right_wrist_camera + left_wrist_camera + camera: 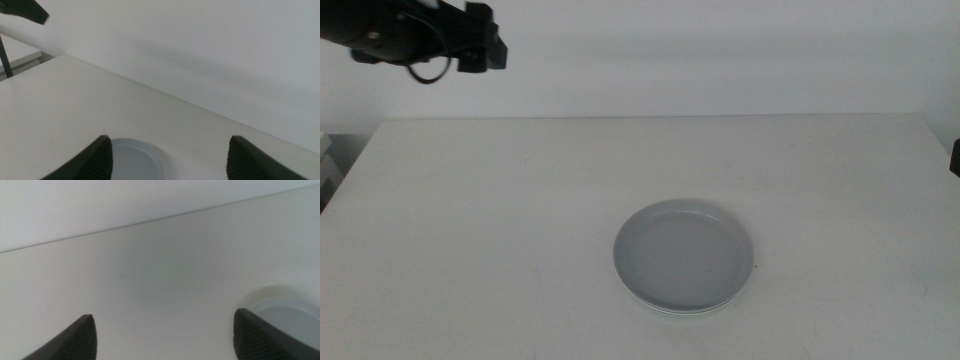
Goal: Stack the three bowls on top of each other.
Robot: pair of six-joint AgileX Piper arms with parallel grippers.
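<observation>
A light grey bowl (684,255) sits on the white table (470,220), right of centre near the front. A paler rim (672,311) of another bowl shows just under its front edge; the bowls beneath are otherwise hidden, and no bowl lies elsewhere. My left gripper (164,316) is open and empty, raised high at the back left (480,45), far from the stack; its view shows the grey bowl's edge (287,317). My right gripper (170,138) is open and empty, off to the right side; its view shows the grey bowl (132,157) near one jaw.
A white wall stands behind the table's back edge (650,118). A dark bit of the right arm (956,157) shows at the right edge. Pale furniture (326,165) stands beside the table's left side.
</observation>
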